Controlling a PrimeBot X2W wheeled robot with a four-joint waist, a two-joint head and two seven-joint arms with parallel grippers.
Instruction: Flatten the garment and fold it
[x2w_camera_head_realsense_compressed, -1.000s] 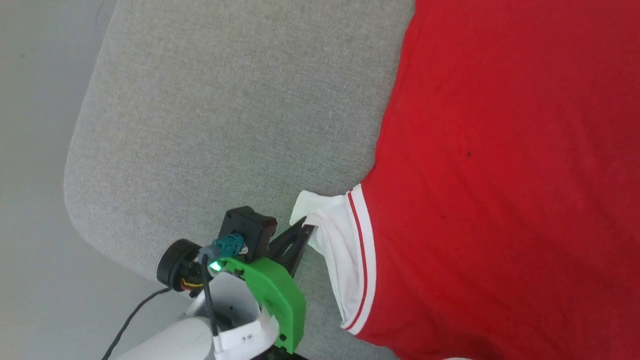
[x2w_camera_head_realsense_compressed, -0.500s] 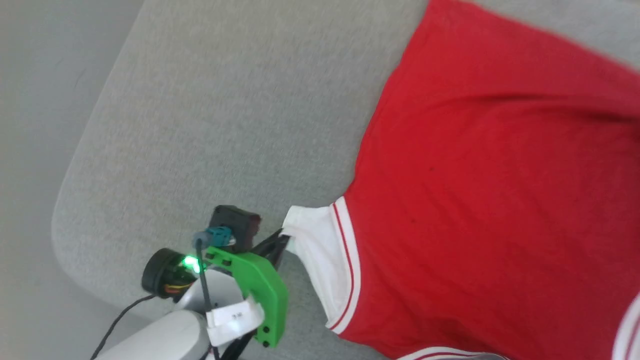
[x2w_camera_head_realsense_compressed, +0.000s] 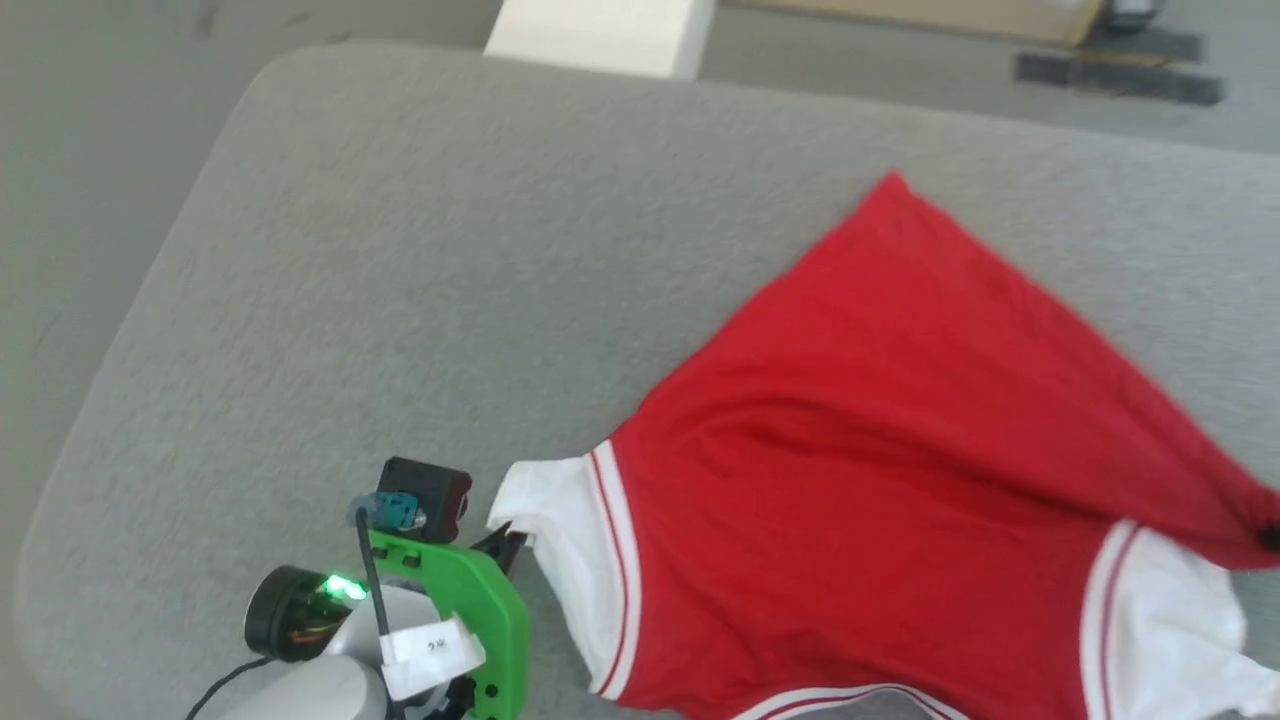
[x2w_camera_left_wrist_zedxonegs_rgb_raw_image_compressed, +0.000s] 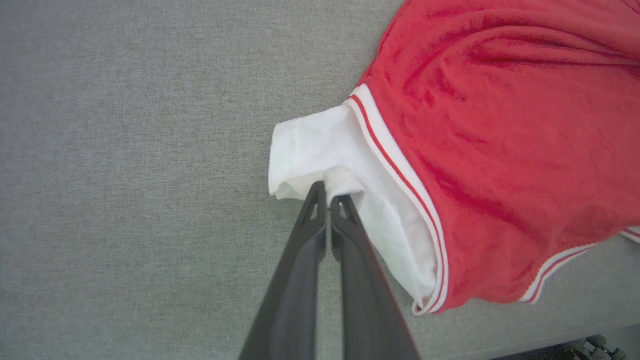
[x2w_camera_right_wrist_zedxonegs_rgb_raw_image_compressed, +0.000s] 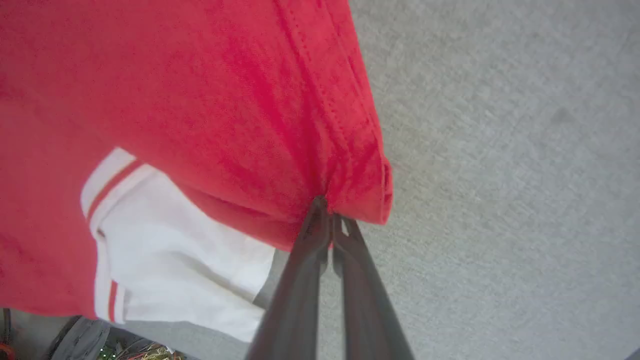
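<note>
On the grey cushion (x2w_camera_head_realsense_compressed: 400, 250), toward its near edge, the shirt (x2w_camera_head_realsense_compressed: 850, 500) lies red side up, held at two ends, I'd guess so it can be pulled flat before folding. The left claw (x2w_camera_left_wrist_zedxonegs_rgb_raw_image_compressed: 327, 192) is clamped tight on the white sleeve (x2w_camera_left_wrist_zedxonegs_rgb_raw_image_compressed: 320, 145); the right claw (x2w_camera_right_wrist_zedxonegs_rgb_raw_image_compressed: 327, 210), equally closed, grips a stitched red edge.

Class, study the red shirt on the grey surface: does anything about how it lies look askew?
Yes. The garment lies skewed and rumpled: the right gripper pinches a red edge drawn over one white sleeve, while the left gripper pinches the other sleeve, bunching it.
</note>
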